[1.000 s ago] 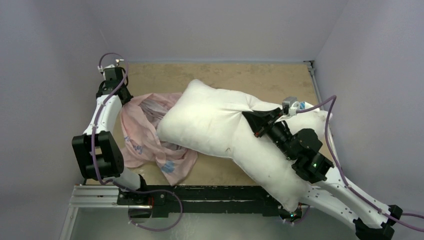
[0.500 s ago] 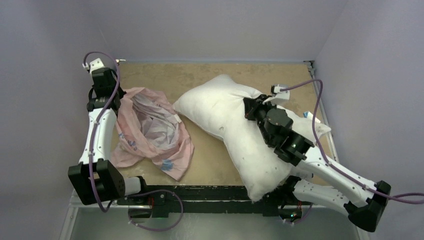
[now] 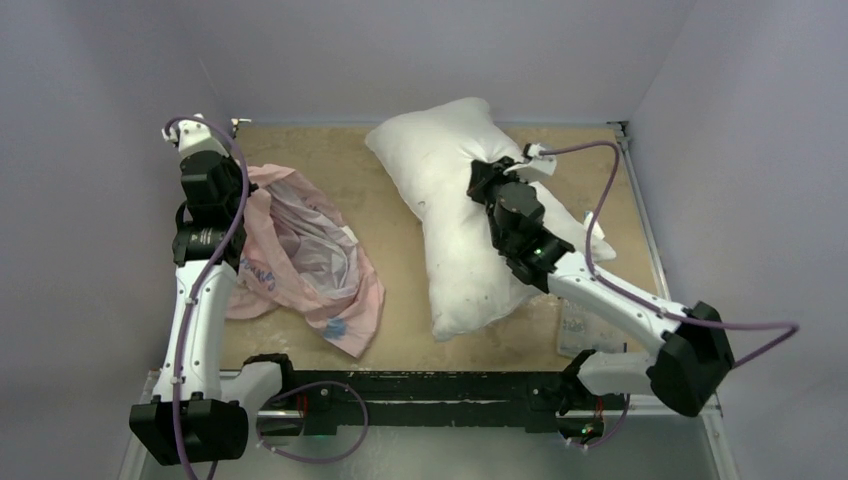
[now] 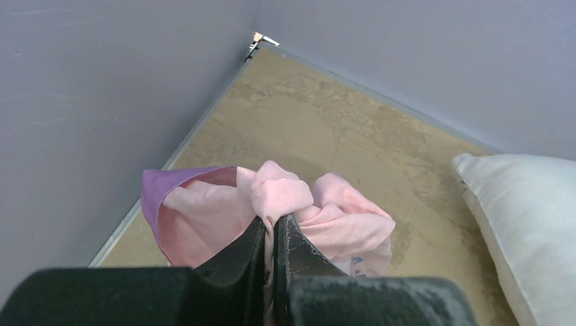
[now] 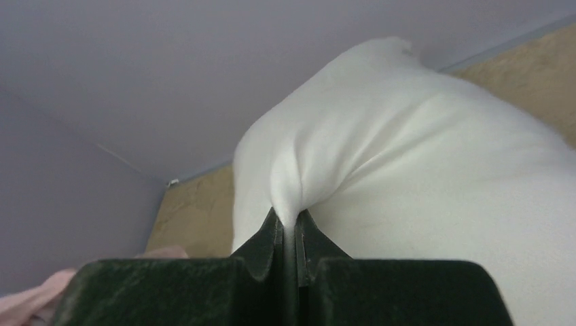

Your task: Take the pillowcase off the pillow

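- Showing the pillowcase point(image 3: 300, 255) fully off the pillow point(image 3: 450, 215), heaped in a crumpled pile on the left part of the bench point(image 3: 400, 300).
- Turned mostly pale pink side out, with a purple strip along one edge in the left wrist view and a little blue print near the corner closest to the arm bases.
- Pinched at its far left edge by the left hand point(image 4: 274, 221), fingers pressed together on a bunched fold of pink cloth that bulges out past the fingertips.
- Separated from the pillow by a band of bare tan bench, neither touching the other.
- Placing the pillow right of centre, plump and white with a few small dark specks, its long side running from the back wall toward the near edge, its far corner lifted up close to that wall.
- Gripped on its upper face by the right hand point(image 5: 291, 221), fingers clamped shut on a small pinch of white fabric, creases fanning out from the hold.
- Reaching in from the near right corner, right arm point(image 3: 610, 300) slanting over the pillow's right side.
- Enclosed on three sides by plain lilac walls point(image 3: 430, 50).
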